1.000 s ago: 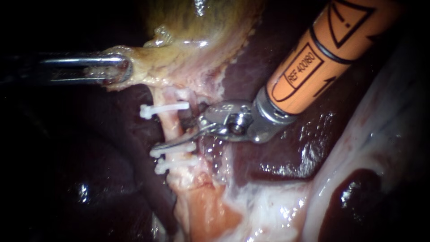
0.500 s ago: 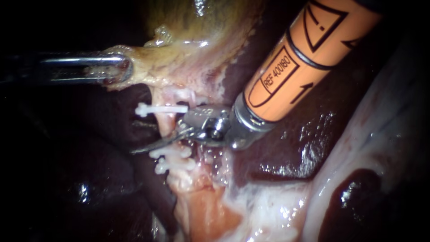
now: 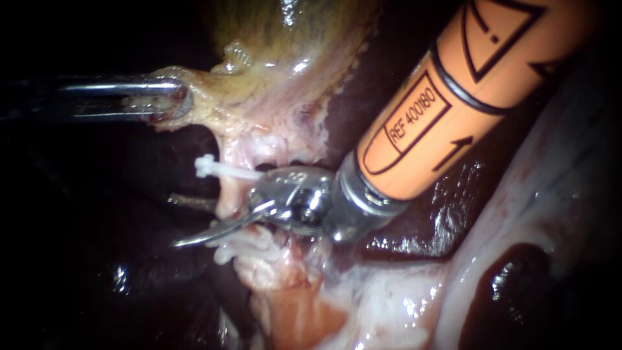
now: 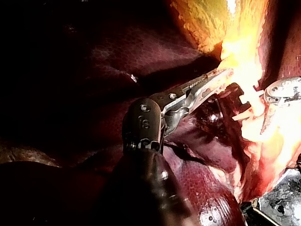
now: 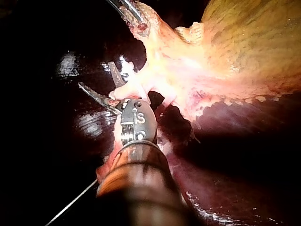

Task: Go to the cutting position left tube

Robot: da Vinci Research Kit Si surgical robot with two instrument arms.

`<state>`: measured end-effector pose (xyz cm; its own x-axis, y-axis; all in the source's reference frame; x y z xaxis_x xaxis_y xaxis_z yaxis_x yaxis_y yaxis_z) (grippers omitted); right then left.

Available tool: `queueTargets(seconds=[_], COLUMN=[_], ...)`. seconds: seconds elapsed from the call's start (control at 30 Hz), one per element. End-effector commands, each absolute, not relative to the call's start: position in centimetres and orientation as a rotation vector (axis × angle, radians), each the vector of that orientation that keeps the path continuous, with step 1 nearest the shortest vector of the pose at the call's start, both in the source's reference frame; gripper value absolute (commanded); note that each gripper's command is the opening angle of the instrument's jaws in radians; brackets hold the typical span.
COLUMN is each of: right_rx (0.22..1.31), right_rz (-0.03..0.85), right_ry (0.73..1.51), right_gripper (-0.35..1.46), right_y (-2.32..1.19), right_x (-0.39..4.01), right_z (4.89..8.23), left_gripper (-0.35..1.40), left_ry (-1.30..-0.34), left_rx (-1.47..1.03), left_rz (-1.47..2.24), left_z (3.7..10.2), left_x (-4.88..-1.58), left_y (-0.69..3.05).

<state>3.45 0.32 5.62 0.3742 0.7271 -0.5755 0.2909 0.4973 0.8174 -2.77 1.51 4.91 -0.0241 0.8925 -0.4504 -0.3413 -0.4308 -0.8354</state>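
Right instrument (image 3: 188,221): blades open, one each side of the upright tube (image 3: 228,194), crossing it between upper clip (image 3: 220,170) and lower clips (image 3: 241,244); left instrument (image 3: 170,98) clamped on gallbladder (image 3: 259,78) above.

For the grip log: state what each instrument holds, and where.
The left instrument holds the gallbladder by its tapered end; the right instrument holds nothing, open astride the tube.
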Motion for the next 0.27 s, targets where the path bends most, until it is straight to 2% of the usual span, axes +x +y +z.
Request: queueTargets(seconds=[0.03,0.27], right_rx=[1.066,1.066], right_rz=[0.362,0.362], right_ry=[1.203,1.203], right_gripper=[1.43,1.43], right_y=[0.32,0.32], right_x=[3.45,3.44], right_z=[5.63,5.63], left_gripper=[-0.35,-0.35], left_ry=[-0.649,-0.649], left_rx=[-1.284,-1.284], left_rz=[1.635,1.635], left_z=[4.91,4.91], left_x=[-2.77,-2.77], left_y=[1.51,1.51])
